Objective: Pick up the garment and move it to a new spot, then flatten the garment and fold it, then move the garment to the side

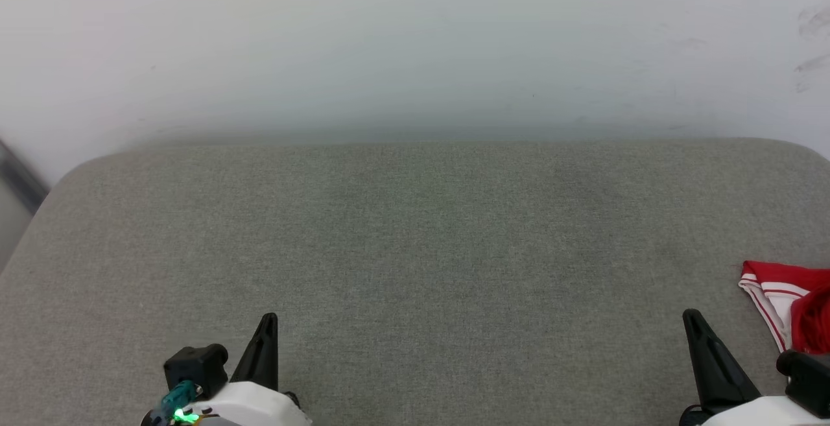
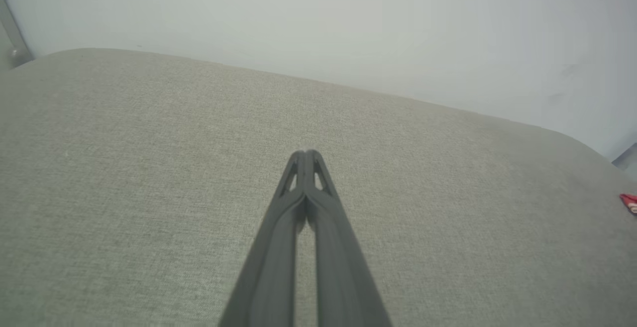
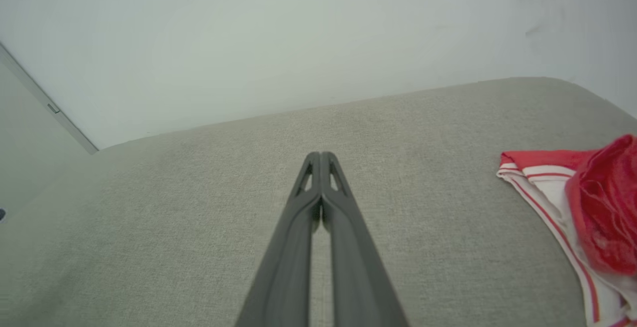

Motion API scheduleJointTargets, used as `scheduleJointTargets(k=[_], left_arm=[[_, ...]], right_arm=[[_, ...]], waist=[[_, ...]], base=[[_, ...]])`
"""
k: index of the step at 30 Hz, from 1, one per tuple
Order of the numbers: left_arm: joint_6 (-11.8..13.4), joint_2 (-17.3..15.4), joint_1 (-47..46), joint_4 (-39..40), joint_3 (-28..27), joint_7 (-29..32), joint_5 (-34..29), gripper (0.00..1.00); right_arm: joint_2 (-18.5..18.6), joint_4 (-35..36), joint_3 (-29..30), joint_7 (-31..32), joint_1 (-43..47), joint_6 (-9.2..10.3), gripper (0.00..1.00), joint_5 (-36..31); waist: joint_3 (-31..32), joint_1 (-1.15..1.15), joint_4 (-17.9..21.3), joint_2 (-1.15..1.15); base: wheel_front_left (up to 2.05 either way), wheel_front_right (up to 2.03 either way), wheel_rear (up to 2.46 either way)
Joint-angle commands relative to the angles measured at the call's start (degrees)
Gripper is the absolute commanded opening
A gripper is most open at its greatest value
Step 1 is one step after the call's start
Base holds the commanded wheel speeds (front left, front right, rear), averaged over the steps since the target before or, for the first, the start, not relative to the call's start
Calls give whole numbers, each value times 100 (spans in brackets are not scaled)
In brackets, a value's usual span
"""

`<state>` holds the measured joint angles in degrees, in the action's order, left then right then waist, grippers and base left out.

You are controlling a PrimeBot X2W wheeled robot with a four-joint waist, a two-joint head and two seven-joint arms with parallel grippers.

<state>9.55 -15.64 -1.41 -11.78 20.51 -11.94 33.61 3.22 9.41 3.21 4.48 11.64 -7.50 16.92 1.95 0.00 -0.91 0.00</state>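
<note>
The garment [image 1: 788,303], red with a white part edged in red-white stripes, lies bunched at the right edge of the grey cushioned surface [image 1: 415,251]; most of it runs out of the picture. In the right wrist view the garment [image 3: 587,207] is off to the right of my right gripper [image 3: 321,155], whose fingers are pressed together with nothing between them. My right gripper [image 1: 692,314] stands a little left of the cloth, apart from it. My left gripper [image 2: 305,153] is shut and empty over bare fabric. In the head view my left gripper [image 1: 267,318] sits at the lower left.
A pale wall [image 1: 415,43] rises directly behind the cushioned surface. The surface's rounded back corners show at left and right, and a dark strip [image 1: 19,176] runs past its far left corner. Bare grey fabric stretches between the two grippers.
</note>
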Motion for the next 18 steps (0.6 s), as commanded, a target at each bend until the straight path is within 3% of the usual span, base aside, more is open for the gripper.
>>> scheduleJointTargets(k=[1, 18], left_arm=[[-61, -3, -148, 63, -117, 38, 184, 0], [-446, 259, -254, -36, -673, 422, 1523, 0]], right_arm=[[53, 16, -5, -43, -183, 0, 0, 260], [124, -527, -45, -83, -575, 0, 0, 2029]], waist=[[-2, 0, 1, 0], [-33, 0, 14, 0]], base=[[0, 0, 0], [0, 0, 0]])
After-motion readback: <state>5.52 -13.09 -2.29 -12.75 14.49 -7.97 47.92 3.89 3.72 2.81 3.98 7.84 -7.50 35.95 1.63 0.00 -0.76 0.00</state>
